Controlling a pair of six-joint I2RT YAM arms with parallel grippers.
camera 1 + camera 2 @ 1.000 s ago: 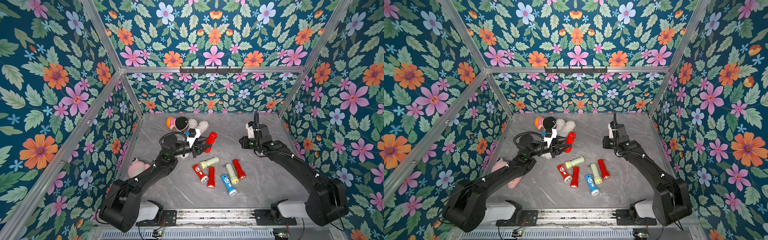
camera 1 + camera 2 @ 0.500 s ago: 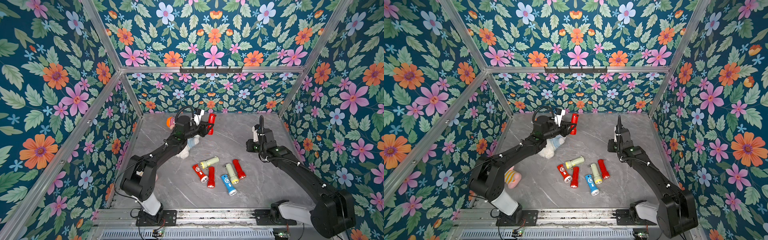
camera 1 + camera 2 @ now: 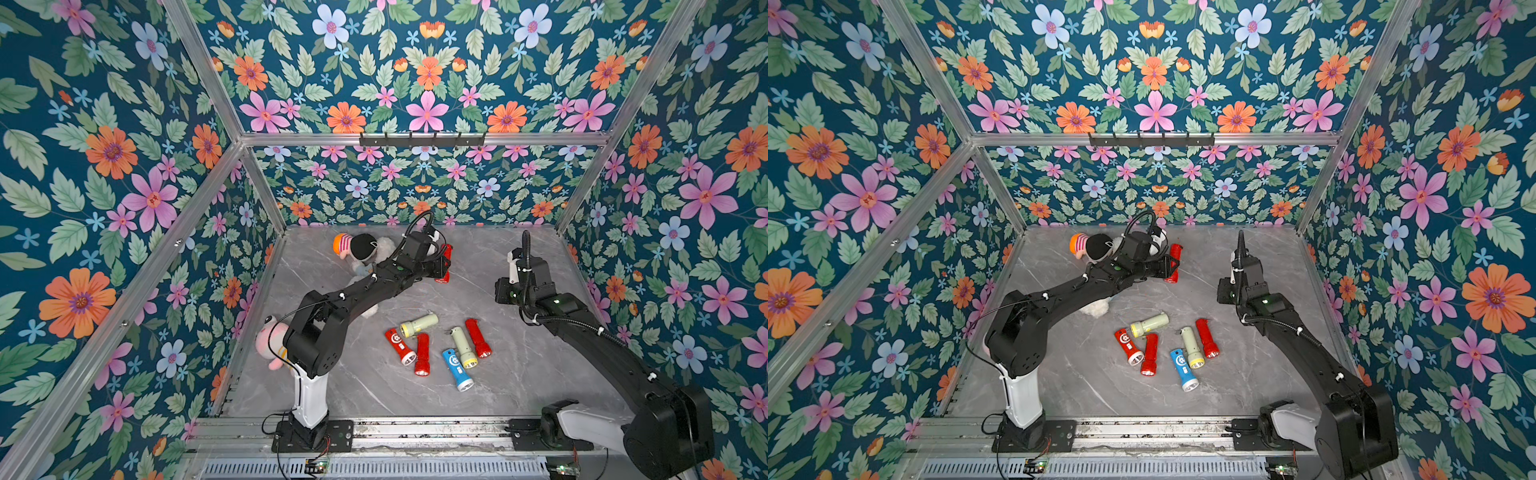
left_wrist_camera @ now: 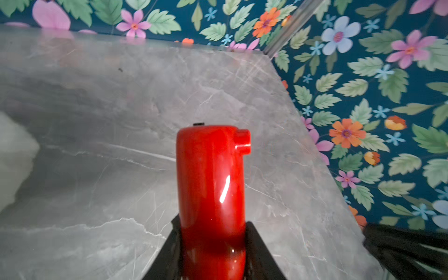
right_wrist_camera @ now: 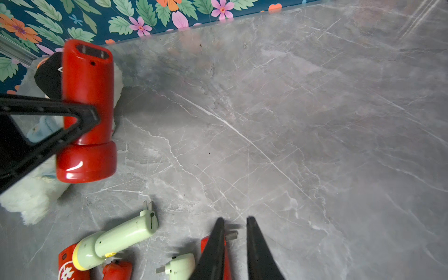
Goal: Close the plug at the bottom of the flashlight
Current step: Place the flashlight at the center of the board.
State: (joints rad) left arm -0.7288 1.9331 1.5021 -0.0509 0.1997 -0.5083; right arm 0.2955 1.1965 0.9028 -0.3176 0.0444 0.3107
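Note:
A red flashlight [image 3: 445, 261] [image 3: 1174, 261] hangs above the back of the grey table, my left gripper [image 3: 439, 266] [image 4: 213, 225] shut on its body. In the right wrist view the flashlight [image 5: 88, 97] stands with its head down. The plug recess [image 5: 92, 52] at its bottom end faces up and looks dark; I cannot tell how the plug sits. My right gripper [image 3: 502, 293] [image 5: 235, 219] hovers to the right of it, its fingers a narrow gap apart with nothing between them.
Several loose flashlights lie mid-table: red [image 3: 399, 345], pale green [image 3: 417, 325] and blue [image 3: 456, 368] among them, some with prongs sticking out. An orange-and-black plush [image 3: 353, 247] lies at the back, a pink plush [image 3: 272, 340] by the left wall.
My left arm has lowered the red flashlight it already held and carried it a little further back and right. My right gripper has drawn slightly rightward.

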